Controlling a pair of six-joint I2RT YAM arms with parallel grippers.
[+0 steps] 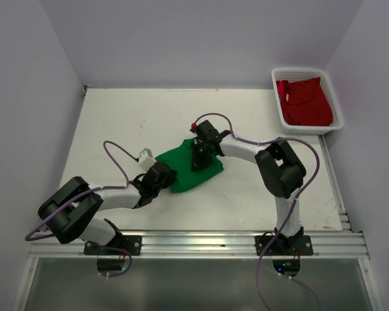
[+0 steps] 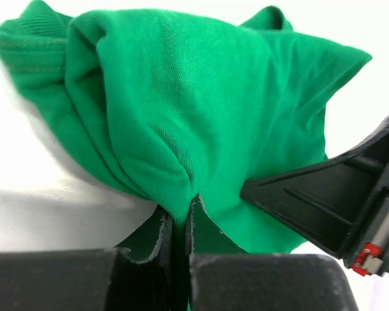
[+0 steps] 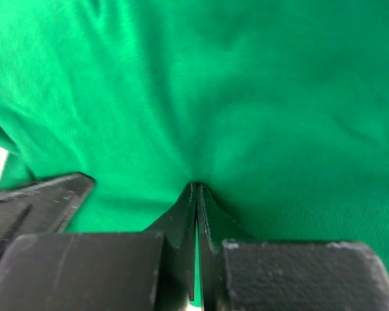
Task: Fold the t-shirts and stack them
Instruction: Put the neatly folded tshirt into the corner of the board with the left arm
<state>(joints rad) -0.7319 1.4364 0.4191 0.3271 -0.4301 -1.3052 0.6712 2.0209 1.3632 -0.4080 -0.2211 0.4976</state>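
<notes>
We look down on a white table [image 1: 116, 116] closed in by plain pale walls [image 1: 181, 39] on the left, far and right sides. An aluminium rail [image 1: 207, 243] runs along the near edge, where both arm bases are bolted. In the far right corner stands a white mesh basket [image 1: 279, 113] with the red t-shirt [image 1: 307, 102] crumpled inside it.

The green t-shirt [image 1: 189, 176] lies bunched in a rough heap near the middle of the table, slightly toward the near edge and well apart from the basket. We see the left gripper [image 1: 169, 175] at the heap's left edge and the right gripper [image 1: 199, 159] on its far side, the two near each other.

From the left wrist, the green t-shirt [image 2: 181, 110] billows in thick folds beyond the left gripper [image 2: 179, 221], whose fingers are pinched together on a gathered pleat of cloth. The right gripper's body [image 2: 323, 201] shows just beside it on the right. From the right wrist, green cloth [image 3: 246, 97] fills nearly the whole view, and the right gripper [image 3: 196, 194] is clenched on a tuck of it, with creases fanning out from the fingertips.
</notes>
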